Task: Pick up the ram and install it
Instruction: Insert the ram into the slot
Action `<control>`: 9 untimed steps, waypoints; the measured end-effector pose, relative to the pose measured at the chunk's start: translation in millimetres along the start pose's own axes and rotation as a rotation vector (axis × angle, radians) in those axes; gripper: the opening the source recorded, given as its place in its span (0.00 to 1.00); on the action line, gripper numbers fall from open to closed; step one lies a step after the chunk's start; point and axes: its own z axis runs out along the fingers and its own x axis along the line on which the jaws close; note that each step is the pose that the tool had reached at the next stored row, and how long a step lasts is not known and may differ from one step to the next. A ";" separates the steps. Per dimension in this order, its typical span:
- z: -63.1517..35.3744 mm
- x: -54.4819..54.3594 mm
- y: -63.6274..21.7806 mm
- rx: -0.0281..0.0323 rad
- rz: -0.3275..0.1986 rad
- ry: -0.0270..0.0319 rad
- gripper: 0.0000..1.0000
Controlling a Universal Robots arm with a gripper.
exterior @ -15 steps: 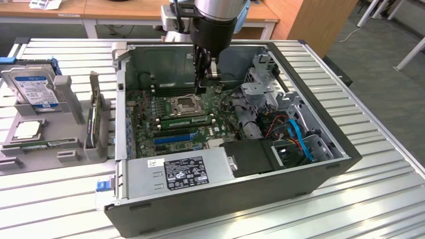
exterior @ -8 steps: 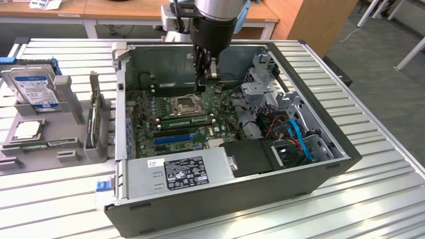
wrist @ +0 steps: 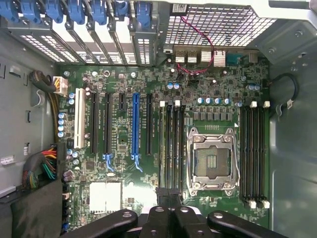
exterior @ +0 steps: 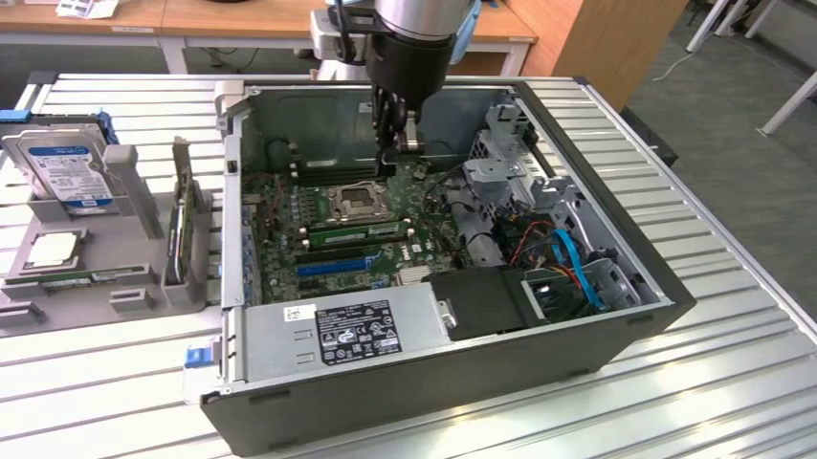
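The long, thin green ram stick (exterior: 358, 230) stands on edge in a memory slot just beside the silver processor socket (exterior: 352, 201) of the green motherboard (exterior: 287, 206). The board sits inside the open black computer case (exterior: 575, 359) on the slatted metal worktop (exterior: 715, 382). The stick's long axis runs from the exterior view's left to its right. The black tool (exterior: 406, 143) hangs over the board near the stick's end on the exterior view's right, fingers pressed fully together; whether they touch the stick cannot be told.

1 computer case (exterior: 600, 356); 1 hard drive (exterior: 57, 164); 1 CPU socket (wrist: 213, 161); 1 gripper (exterior: 397, 156).
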 end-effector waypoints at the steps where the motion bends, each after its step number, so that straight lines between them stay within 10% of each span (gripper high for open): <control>1: 0.0 0.0 -0.4 -0.0001 0.000 0.0000 0.10; 9: -0.3 -0.1 -6.5 0.0000 0.000 0.0000 0.10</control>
